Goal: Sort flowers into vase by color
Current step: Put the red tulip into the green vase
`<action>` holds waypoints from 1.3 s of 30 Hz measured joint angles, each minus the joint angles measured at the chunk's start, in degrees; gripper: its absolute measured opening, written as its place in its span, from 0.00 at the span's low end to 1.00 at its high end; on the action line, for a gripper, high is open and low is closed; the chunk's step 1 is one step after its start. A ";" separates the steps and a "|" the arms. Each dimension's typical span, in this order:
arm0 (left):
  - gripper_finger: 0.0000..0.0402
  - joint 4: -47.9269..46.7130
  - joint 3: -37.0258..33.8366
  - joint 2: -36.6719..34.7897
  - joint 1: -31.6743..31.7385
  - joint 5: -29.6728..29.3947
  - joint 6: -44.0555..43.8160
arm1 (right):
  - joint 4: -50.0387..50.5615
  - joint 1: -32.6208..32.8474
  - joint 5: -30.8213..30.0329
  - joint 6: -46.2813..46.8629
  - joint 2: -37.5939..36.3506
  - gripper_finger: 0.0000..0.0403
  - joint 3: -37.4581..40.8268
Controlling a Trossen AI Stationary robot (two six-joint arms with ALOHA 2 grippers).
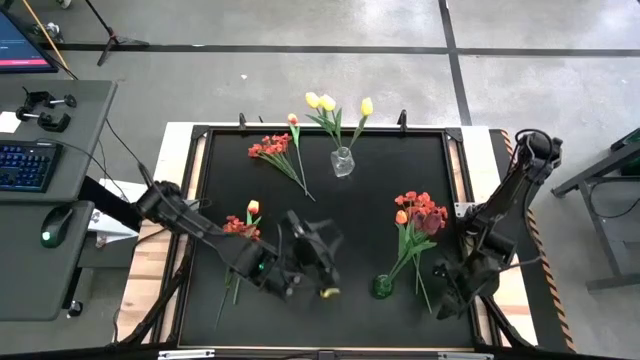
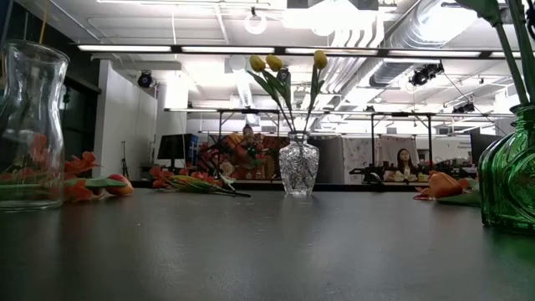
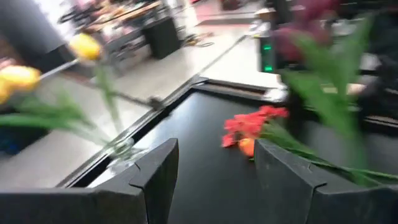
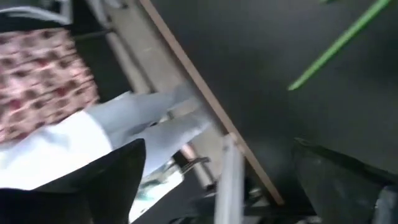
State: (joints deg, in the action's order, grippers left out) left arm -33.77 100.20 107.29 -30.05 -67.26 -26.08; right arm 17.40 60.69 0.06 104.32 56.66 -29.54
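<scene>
While the left hand [image 1: 312, 262] is held open and empty low over the table [image 1: 370, 215], 3 yellow tulips [image 1: 326, 103] are seen in the clear vase [image 1: 342, 162] far ahead of it. Red tulips [image 1: 421, 212] in the green vase [image 1: 382, 287] sit just beside the open right hand [image 1: 447, 290].

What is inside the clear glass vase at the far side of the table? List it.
The clear vase holds three yellow tulips on green stems; their heads stand well above the rim. The low view shows only stems inside the patterned glass; whether there is water cannot be told.
</scene>
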 joint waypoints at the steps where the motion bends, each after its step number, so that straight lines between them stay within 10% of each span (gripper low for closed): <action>1: 0.49 -2.24 0.00 -0.30 0.40 -0.90 -2.66 | 1.78 -0.26 -0.13 0.48 0.34 0.89 0.00; 11: 0.41 -2.68 -0.04 -0.42 4.92 -2.27 -18.05 | 25.00 -4.89 -19.88 -6.01 -13.87 0.05 0.00; 20: 0.03 23.41 -0.09 -4.33 11.43 26.27 15.27 | 35.23 -8.57 -47.74 -7.53 -37.37 0.01 -1.69; 26: 0.00 29.10 0.02 -8.63 18.83 29.99 28.27 | 27.42 -12.33 -64.26 -25.89 -39.99 0.00 -8.47; 31: 0.00 31.17 -0.02 -10.79 25.15 45.79 30.50 | 13.62 -16.10 -66.49 -44.26 -35.60 0.00 -12.76; 39: 0.00 31.26 -0.08 -14.44 29.45 69.78 28.25 | 10.33 -19.59 -60.26 -41.92 -19.20 0.00 -17.46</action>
State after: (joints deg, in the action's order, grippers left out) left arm -2.52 100.12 92.84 -0.60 2.53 2.17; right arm 27.73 41.10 -60.20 62.40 37.46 -47.00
